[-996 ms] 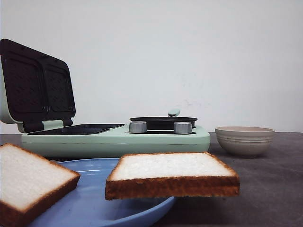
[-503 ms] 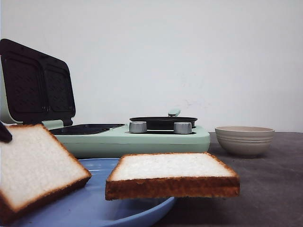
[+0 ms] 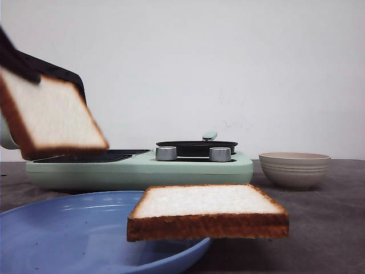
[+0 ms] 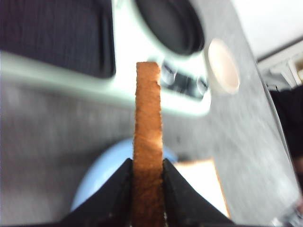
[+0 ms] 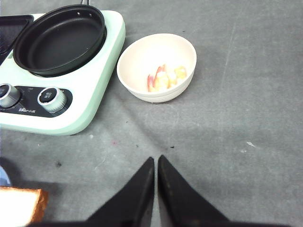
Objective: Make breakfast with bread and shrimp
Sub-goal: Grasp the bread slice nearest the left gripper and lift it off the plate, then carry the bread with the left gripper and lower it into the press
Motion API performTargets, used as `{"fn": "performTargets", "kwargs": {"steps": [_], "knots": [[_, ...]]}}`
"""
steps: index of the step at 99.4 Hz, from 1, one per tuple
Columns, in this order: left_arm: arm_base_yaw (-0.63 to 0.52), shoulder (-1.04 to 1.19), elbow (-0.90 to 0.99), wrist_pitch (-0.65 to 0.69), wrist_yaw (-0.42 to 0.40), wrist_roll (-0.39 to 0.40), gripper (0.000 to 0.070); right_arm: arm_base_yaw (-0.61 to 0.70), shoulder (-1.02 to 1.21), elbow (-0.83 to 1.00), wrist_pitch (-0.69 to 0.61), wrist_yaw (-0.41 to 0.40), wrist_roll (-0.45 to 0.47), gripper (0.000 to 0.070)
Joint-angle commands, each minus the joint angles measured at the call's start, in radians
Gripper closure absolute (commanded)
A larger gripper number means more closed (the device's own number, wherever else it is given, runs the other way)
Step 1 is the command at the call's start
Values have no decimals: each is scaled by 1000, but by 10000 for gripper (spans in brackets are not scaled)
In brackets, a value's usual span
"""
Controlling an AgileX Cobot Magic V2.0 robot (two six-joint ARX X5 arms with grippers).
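Left tool (image 4: pixel 147 182) clamps one slice (image 3: pixel 51 117) edge-on above the plate (image 3: pixel 91 155), right tool (image 5: pixel 155 182) closed on nothing; a loose pinch could drop it.

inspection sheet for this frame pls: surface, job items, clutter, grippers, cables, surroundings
Surface: grey table, a few small specks, otherwise clean.
Job's things: lifted bread slice held tilted in the air in front of the open sandwich-maker lid; second bread slice lies flat over the rim of the blue plate; cream bowl beside the green cooker holds shrimp; black pan on the cooker is empty.
Clutter: nothing seen.
Grippers: left gripper clamps the lifted slice by its crust edge; right gripper closed, empty, hanging over bare table.
Cables: nothing seen.
Surroundings: plain white wall behind; blurred dark shapes past the table edge in the left wrist view.
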Motion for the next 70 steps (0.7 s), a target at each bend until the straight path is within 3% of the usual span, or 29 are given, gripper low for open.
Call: {"fn": "performTargets", "kwargs": {"steps": [1,27,70], "knots": [[-4,38,57,11,-28,66,694,3,2,14,8,-2,-8,697],[-5,254,281,11,-155,231,695,3,2,14,7,-2,-14,697],[-90,653,649,122,-477,529,695,3,2,14,8,-2,-42,697]]}}
